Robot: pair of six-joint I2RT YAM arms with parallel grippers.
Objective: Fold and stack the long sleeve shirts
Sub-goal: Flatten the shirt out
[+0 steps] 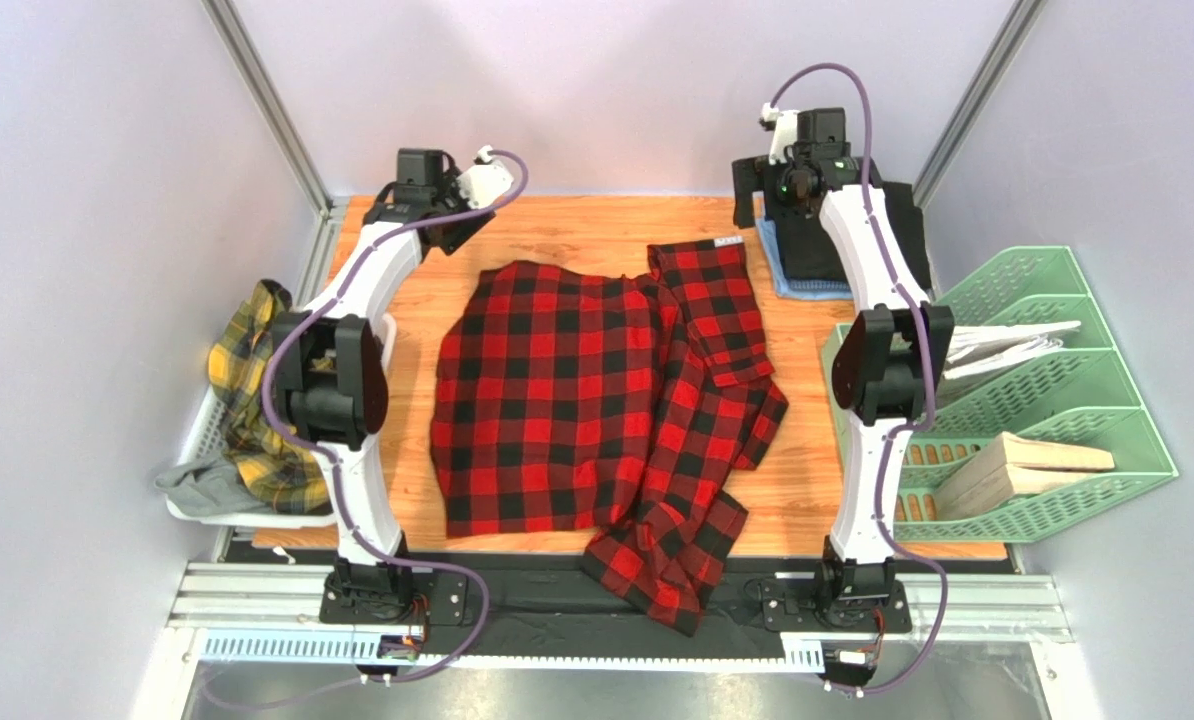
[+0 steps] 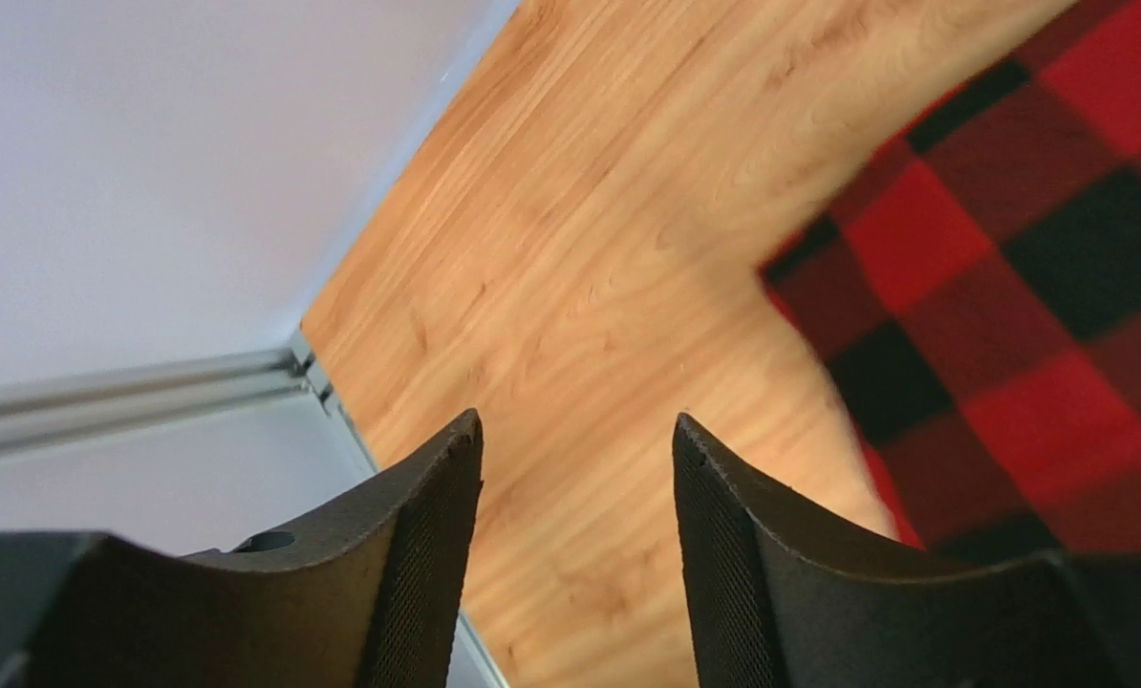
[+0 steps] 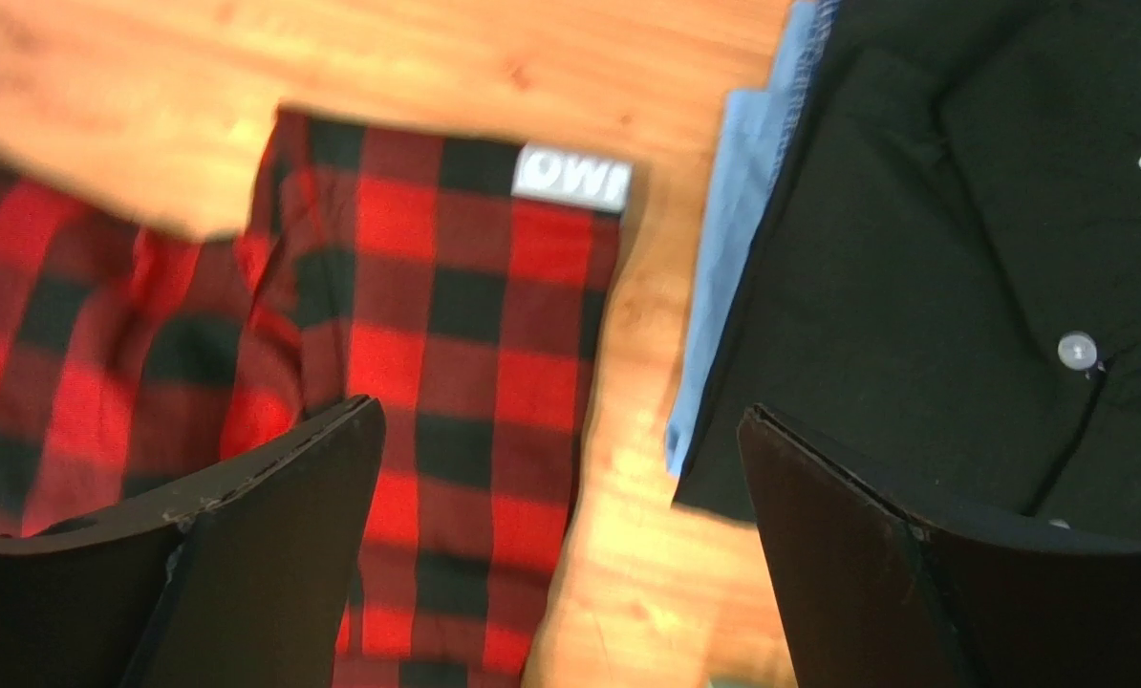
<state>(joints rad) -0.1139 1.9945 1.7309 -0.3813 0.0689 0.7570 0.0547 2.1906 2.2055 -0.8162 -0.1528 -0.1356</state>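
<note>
One black shirt lies folded at the table's far right corner; red check shirt half-spread mid-table, yellow plaid shirt crumpled off the left edge; left gripper and right gripper both apart, empty.

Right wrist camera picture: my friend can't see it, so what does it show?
A red-and-black checked cloth shirt lies on the left of the light wooden table, a folded plain black buttoned shirt on a pale blue cloth on the right. The right arm's two black fingers stand wide apart at the bottom, holding nothing.
</note>
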